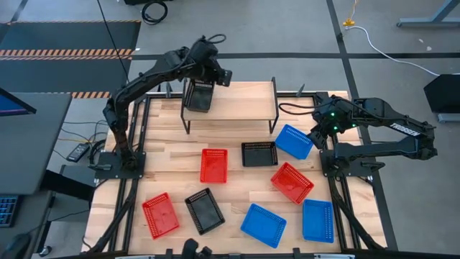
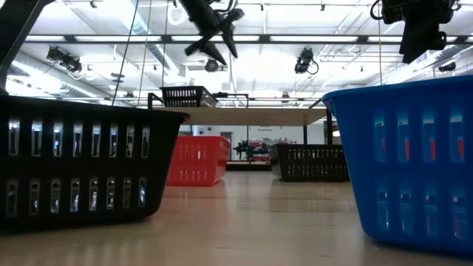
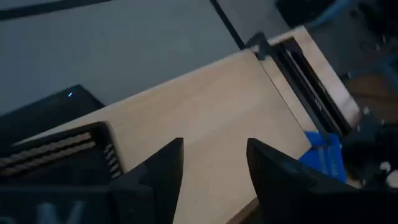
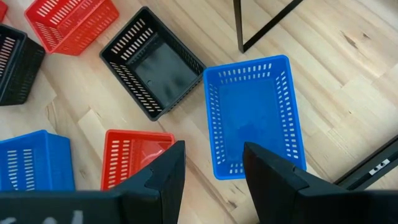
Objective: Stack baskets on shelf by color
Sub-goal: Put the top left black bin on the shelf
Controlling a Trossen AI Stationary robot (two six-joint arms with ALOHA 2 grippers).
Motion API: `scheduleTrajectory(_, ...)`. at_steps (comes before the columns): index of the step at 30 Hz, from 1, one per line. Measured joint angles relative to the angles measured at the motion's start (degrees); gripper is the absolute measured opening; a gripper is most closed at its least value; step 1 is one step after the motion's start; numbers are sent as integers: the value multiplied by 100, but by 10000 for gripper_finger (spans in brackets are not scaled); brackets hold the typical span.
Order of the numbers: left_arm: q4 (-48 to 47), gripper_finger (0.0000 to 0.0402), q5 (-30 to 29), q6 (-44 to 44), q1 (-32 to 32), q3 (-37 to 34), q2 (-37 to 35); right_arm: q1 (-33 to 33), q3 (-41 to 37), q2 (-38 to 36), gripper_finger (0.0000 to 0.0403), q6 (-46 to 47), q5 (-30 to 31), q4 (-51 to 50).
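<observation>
One black basket (image 1: 199, 96) stands on its bottom on the left part of the shelf (image 1: 244, 101). It also shows in the left wrist view as the black basket (image 3: 56, 152). My left gripper (image 1: 218, 73) hovers open above the shelf top (image 3: 205, 93), just right of that basket, touching nothing. My right gripper (image 1: 317, 134) is open above a blue basket (image 4: 255, 115) that lies on the table by the shelf's right legs. The other baskets lie on the tabletop: three red, two black, two blue.
On the table lie a red basket (image 1: 213, 165), a black one (image 1: 259, 153), a red one (image 1: 292, 182), a red one (image 1: 160, 214), a black one (image 1: 205, 210) and two blue ones (image 1: 263, 224) (image 1: 318, 219). The shelf's middle and right parts are bare wood.
</observation>
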Motion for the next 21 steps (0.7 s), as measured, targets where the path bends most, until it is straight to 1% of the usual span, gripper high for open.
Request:
scheduleTrajectory(5,-72,172,32,53,62,-96,485,0,0,0,166,146,-5,0)
scheduleTrajectory(10,-119,172,55,114,86,-96,903,2,-1,-1,166,252,-164,-94)
scheduleTrajectory(13,-126,172,34,116,105,-96,975,0,0,-2,166,297,-251,-192)
scheduleTrajectory(16,-126,172,-201,148,116,-96,971,0,0,-2,166,338,-289,-238)
scheduleTrajectory(18,-227,172,-347,160,158,-96,944,1,0,-2,166,343,-289,-240)
scheduleTrajectory(21,-448,172,-378,164,249,-96,909,0,0,-2,166,299,-289,-240)
